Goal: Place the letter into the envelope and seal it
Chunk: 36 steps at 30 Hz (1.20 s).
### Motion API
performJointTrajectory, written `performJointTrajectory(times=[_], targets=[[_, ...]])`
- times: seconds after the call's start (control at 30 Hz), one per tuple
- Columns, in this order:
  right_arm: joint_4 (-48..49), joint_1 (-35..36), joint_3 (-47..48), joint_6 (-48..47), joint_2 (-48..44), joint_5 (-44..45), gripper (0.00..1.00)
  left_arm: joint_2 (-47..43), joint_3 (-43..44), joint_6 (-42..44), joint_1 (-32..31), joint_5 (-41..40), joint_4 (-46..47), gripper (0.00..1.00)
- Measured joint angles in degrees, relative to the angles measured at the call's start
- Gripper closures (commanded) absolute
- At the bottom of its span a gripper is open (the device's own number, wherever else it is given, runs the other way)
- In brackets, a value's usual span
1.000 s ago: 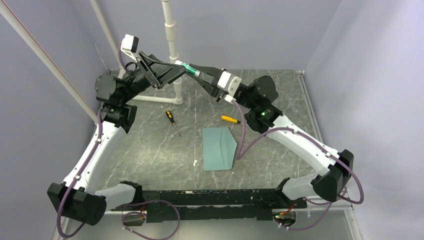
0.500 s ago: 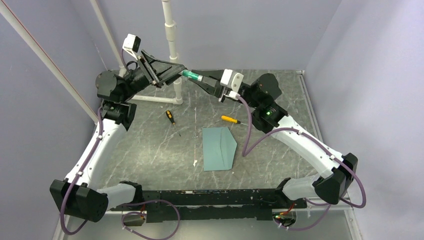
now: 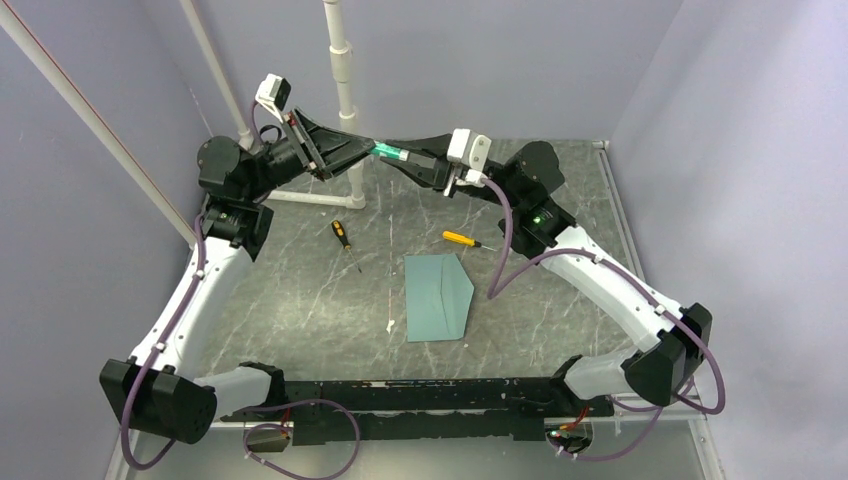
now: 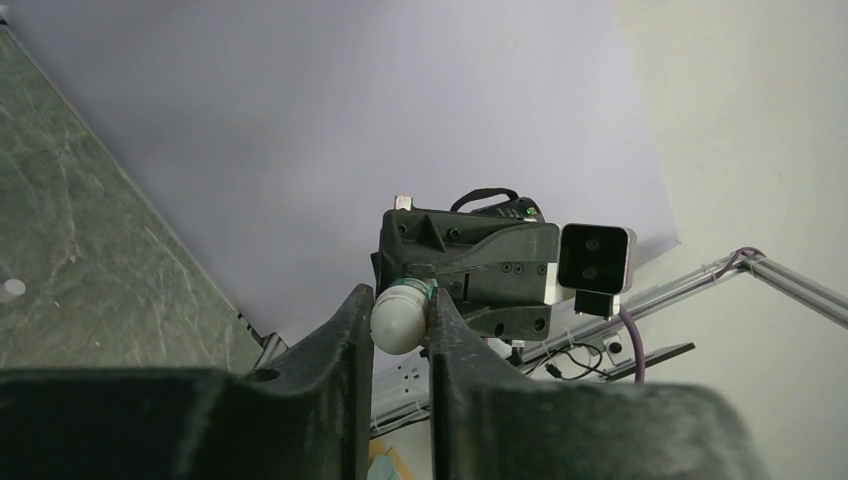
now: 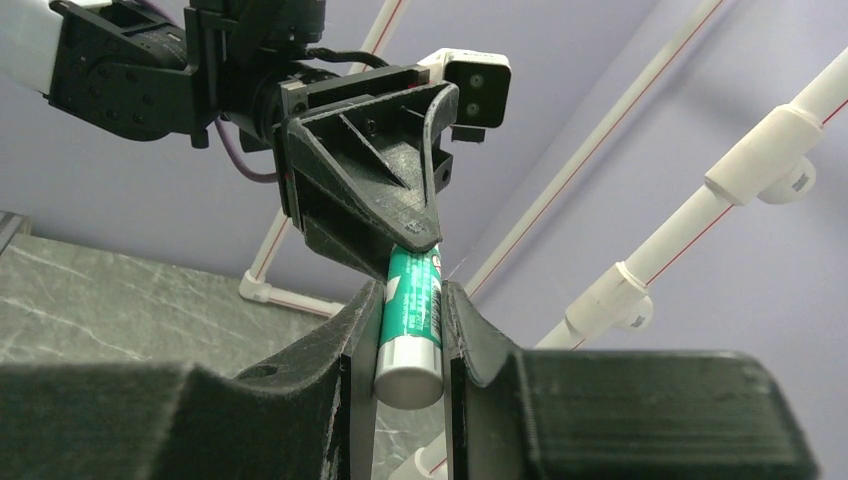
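Envelope (image 3: 438, 297) lies flat on the worktop (image 3: 300, 290), centre of the top view and a bit right, tapered side pointing right. Nothing touches it.

Both tools are raised at upper centre of the frame, well apart from the envelope and further up the picture from it. Left tool (image 3: 368, 149) reaches in from the upper left, right tool (image 3: 402, 156) from the right, and they meet tip to tip on a green glue stick (image 3: 390, 152).

Left wrist view: left tool (image 4: 400, 318) pressed onto the stick's rounded white end (image 4: 399, 320), lower centre, with the right tool's black body behind it. Right wrist view: right tool (image 5: 410, 335) pinching the green barrel (image 5: 412, 300), lower centre, the left tool clamping the far end just above.

On the worktop: black-and-orange screwdriver (image 3: 343, 235) upper left of the envelope, yellow-handled screwdriver (image 3: 459, 238) just above it, small white scrap (image 3: 390, 325) near its lower left corner. White pipe stand (image 3: 344, 70) at top centre.
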Motion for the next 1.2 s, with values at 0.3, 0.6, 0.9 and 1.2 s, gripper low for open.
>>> performJointTrajectory(times=[0.3, 0.6, 0.9, 1.2], targets=[[3.56, -0.74, -0.96, 2.67, 1.03, -1.03, 0.52, 0.87, 0.5, -2.29, 0.09, -0.09, 0.96, 0.97], [22.99, -2.19, -1.62, 15.5, 9.25, -1.09, 0.52, 4.0, 0.5, -10.21, 0.26, 0.04, 11.21, 0.97], [33.81, -2.54, 2.25, 25.18, 13.99, -3.1, 0.49, 5.01, 0.42, -16.61, 0.28, -0.79, 18.62, 0.98], [37.77, -2.49, 3.02, 28.15, 13.94, -5.55, 0.54, 5.01, 0.39, -17.55, 0.28, -1.05, 19.78, 0.97]])
